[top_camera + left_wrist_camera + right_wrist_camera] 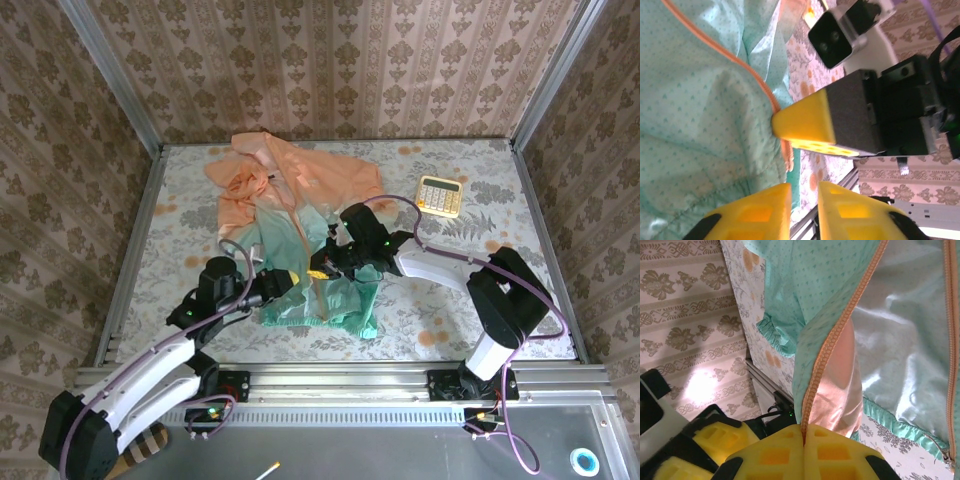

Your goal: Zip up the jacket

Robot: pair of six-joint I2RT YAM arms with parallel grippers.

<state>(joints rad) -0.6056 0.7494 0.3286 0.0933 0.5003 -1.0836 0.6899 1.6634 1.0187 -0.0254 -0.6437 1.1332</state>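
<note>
Jacket (300,235) lies mid-table, zipper undone, mint hem toward the arms. Right gripper (803,437) pinched tight on the orange zipper tape (827,350). Left gripper (804,200) in the air over the mint part — narrow gap between fingers, nothing visibly between them.

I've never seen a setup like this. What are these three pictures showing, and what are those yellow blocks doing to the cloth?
Two robot arms are bolted at the near edge of a table. One picture looks down from above; the other two come from cameras on each wrist. The yellow blocks are the fingers of the arms' grippers. A peach-to-mint jacket lies spread out, with a calculator beside it. The right gripper is shut on the jacket's orange zipper edge. The left gripper hovers over the mint part, its fingers slightly apart.
</note>
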